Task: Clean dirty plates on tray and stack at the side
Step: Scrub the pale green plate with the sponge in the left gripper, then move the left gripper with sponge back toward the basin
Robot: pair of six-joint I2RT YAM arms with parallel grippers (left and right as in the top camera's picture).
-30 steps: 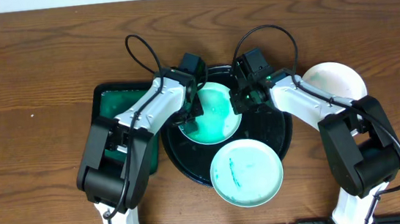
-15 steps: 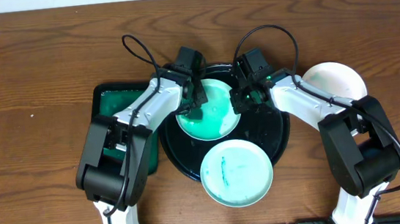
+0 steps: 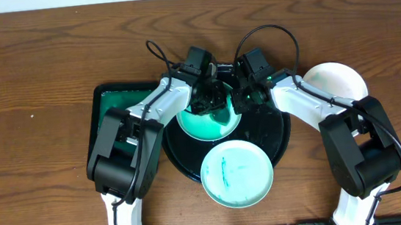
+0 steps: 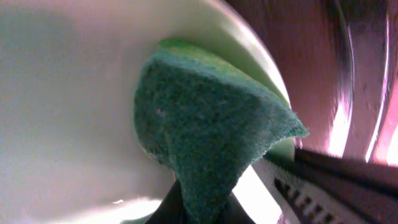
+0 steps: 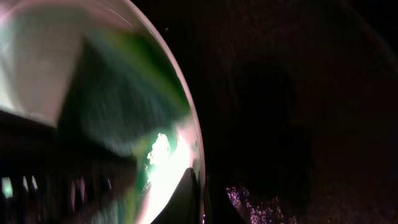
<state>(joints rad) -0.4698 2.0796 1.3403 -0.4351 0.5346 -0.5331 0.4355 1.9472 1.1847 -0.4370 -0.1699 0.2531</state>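
A teal-tinted plate (image 3: 205,127) lies on the back of the black tray (image 3: 269,132). My left gripper (image 3: 209,99) is shut on a dark green sponge (image 4: 205,124) that presses on this plate's inner surface (image 4: 62,93) near its rim. My right gripper (image 3: 238,103) is shut on the same plate's right rim (image 5: 186,124), one finger on each side of it. A second plate (image 3: 236,173) with green smear marks lies over the tray's front rim. A third, whiter plate (image 3: 335,81) lies on the table at the right.
A smaller dark green rectangular tray (image 3: 112,110) lies to the left of the black tray, partly under my left arm. Both arms cross over the back of the black tray. Brown wooden table (image 3: 33,55) lies all around.
My left gripper has moved right across the back plate with the sponge. The front smeared plate slid a little left a second ago and then stayed. The right gripper has not moved.
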